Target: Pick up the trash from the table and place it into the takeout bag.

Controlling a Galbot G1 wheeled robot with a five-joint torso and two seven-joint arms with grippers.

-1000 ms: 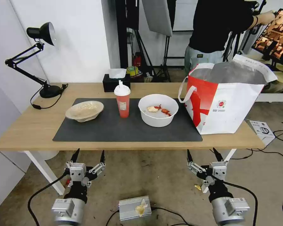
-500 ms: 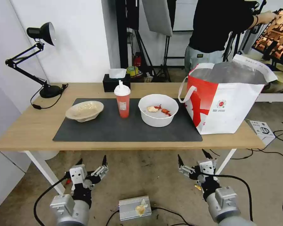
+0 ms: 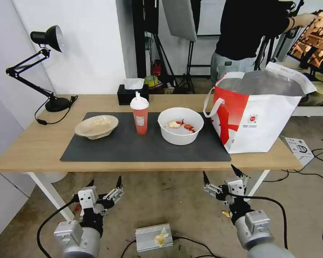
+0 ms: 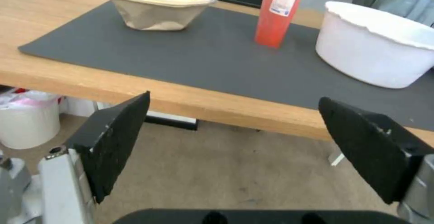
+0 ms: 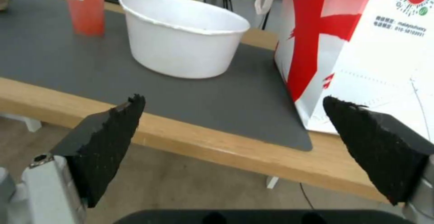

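Observation:
On the dark mat (image 3: 132, 147) of the table (image 3: 28, 145) stand three pieces of trash. From left to right they are a beige pulp bowl (image 3: 97, 126), a red drink cup (image 3: 140, 115) with white lid and straw, and a white bowl (image 3: 180, 126) holding red food scraps. The takeout bag (image 3: 256, 118) stands open at the table's right end. My left gripper (image 3: 104, 181) and right gripper (image 3: 219, 171) hang above and in front of the table's front edge, both open and empty. The left wrist view faces the pulp bowl (image 4: 154, 10), cup (image 4: 278, 13) and white bowl (image 4: 379, 54). The right wrist view faces the white bowl (image 5: 185, 44) and bag (image 5: 361, 47).
A black desk lamp (image 3: 46, 71) stands at the table's back left and a black tissue box (image 3: 132, 94) at the back middle. A white table leg (image 3: 50, 195) and a silver box (image 3: 154, 237) are on the floor near the grippers. A person stands behind the bag.
The right gripper has shifted left. The left gripper has sunk slightly and tilted. Nothing on the table has moved.

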